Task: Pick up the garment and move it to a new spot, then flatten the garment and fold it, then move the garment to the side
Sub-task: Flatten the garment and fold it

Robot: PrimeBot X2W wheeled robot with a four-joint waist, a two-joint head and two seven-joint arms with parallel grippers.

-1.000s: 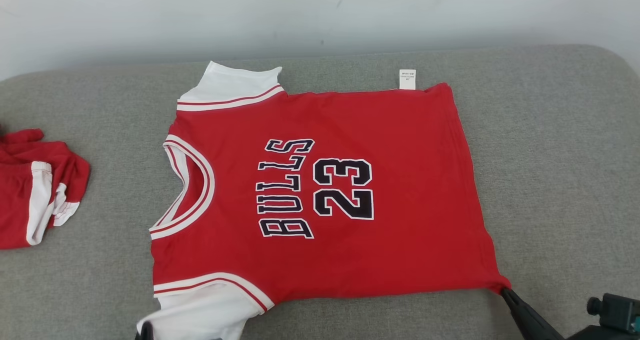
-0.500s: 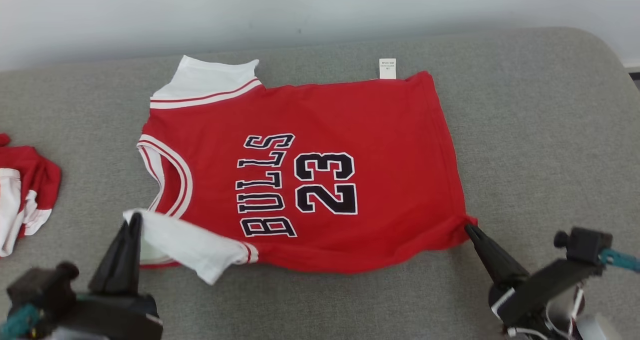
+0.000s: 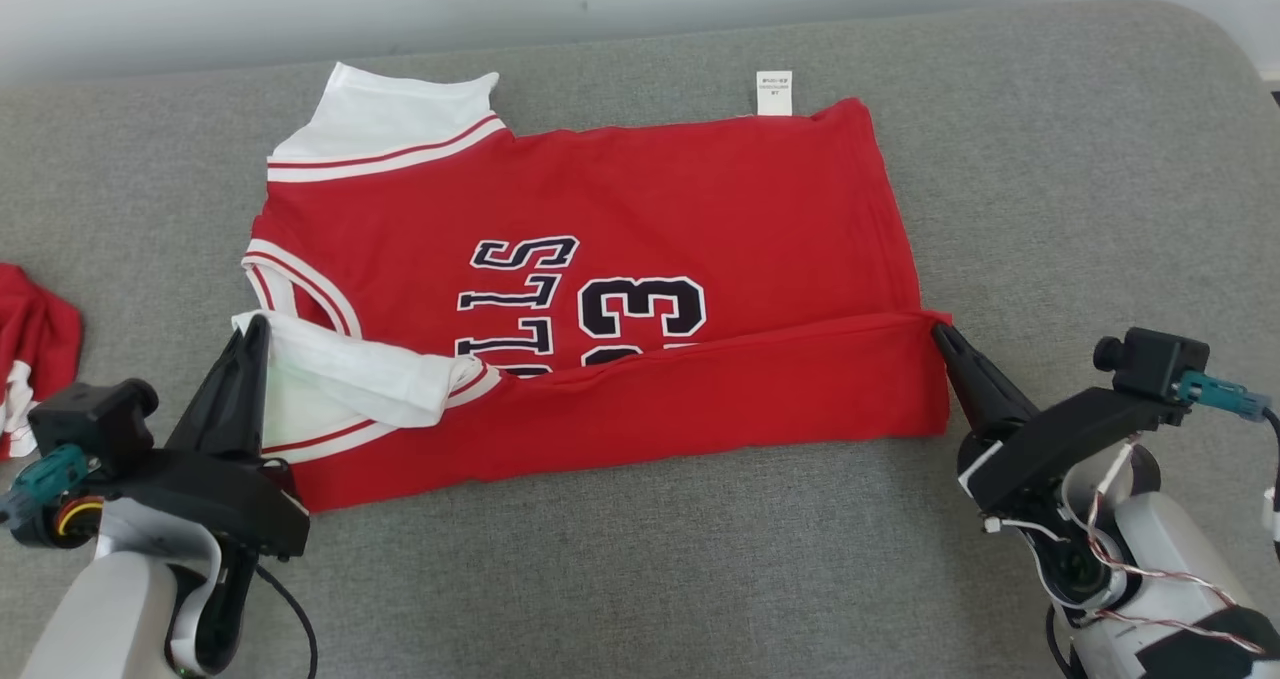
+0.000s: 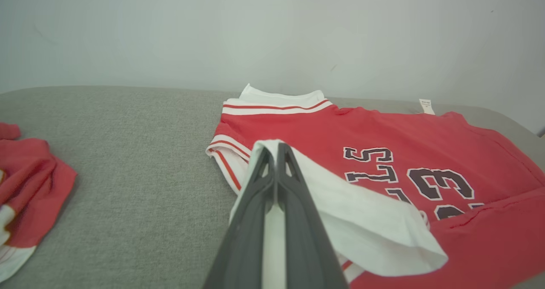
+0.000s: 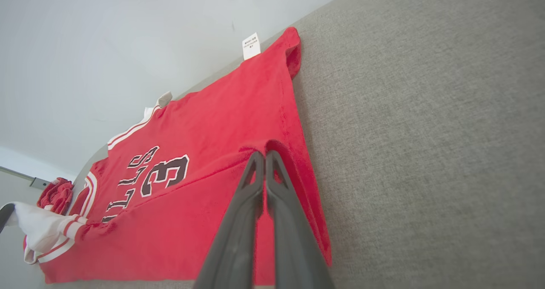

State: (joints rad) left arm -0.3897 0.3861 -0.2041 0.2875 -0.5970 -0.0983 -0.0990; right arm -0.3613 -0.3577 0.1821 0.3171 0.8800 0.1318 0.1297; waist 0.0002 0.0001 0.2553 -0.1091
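Since half a second ago your two grippers have drawn the near edge of the jersey (image 3: 650, 179) farther over its own front. The folded flap now covers the lower part of the lettering and number, which then lay bare.

Well off to the left of your left fingers, a crumpled red cloth (image 3: 35, 329) with white trim lies on the grey cushion (image 3: 1080, 159). The frame edge cuts it, so it may be a second garment, but you cannot be sure.

Your left gripper (image 3: 252, 324) is pinched tight on the white sleeve (image 3: 340, 374). The cloth wraps round the fingertips and trails to their right, lifted off the red body. Beyond those tips the far sleeve (image 3: 400, 119) lies flat.

The jersey lies spread between your two sets of fingers, collar towards the left pair. A small white label (image 3: 774, 93) sticks out from its far edge, well beyond your right tips.

Your right gripper (image 3: 938, 329) is clamped on the red hem corner, at the right end of the fold crease.
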